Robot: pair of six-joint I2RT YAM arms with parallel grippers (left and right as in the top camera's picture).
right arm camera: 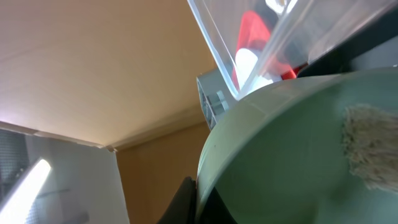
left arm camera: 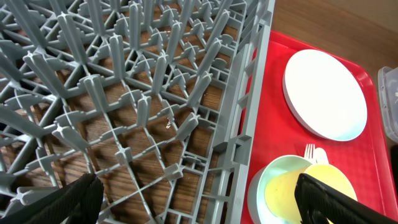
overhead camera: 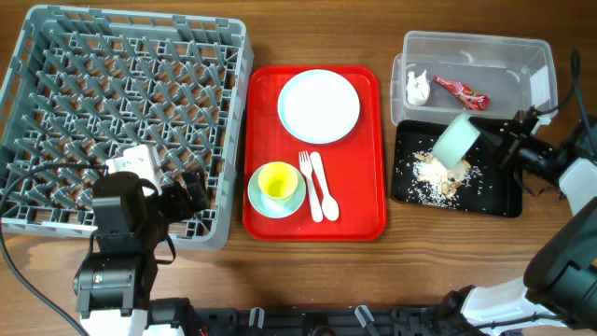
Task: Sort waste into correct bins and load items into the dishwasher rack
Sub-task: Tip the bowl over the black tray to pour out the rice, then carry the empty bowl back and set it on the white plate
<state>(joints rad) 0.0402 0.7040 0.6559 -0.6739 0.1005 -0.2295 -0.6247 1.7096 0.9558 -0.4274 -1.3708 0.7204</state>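
a pale mint bowl [overhead camera: 457, 140] is gripped at its rim by the right gripper [overhead camera: 490, 140], whose jaws are clenched on it. the bowl is held tipped on its side above the far middle part of the black tray [overhead camera: 504, 201], mouth turned down, so that its contents can fall into that bin. a heap of food scraps [overhead camera: 436, 173] lies on the tray directly under the bowl, with loose crumbs scattered to the right of it. in the right wrist view a pale clump is seen clinging to the inside of the bowl, so the emptying is judged not quite finished.

the clear tub [overhead camera: 504, 51] stands just beyond the black tray. the white tissue [overhead camera: 416, 88] and the red wrapper [overhead camera: 464, 91] are already lying in it, apart from the food, which suggests dry rubbish is meant for the tub and scraps for the tray.

on the red serving tray [overhead camera: 359, 201] in the middle, the white plate [overhead camera: 319, 105] is set at the far end. a second mint bowl [overhead camera: 264, 198] with the yellow cup [overhead camera: 277, 181] nested in it sits at the near left, and the fork [overhead camera: 306, 177] and spoon [overhead camera: 322, 182] lie side by side just right of it. none of these has been loaded.

the dishwasher rack [overhead camera: 121, 103] on the left is seen to hold nothing. the left gripper [overhead camera: 194, 194] hangs over its near right corner with its jaws released wide and nothing between them, placed close to the serving tray, presumably ready for the dishes.
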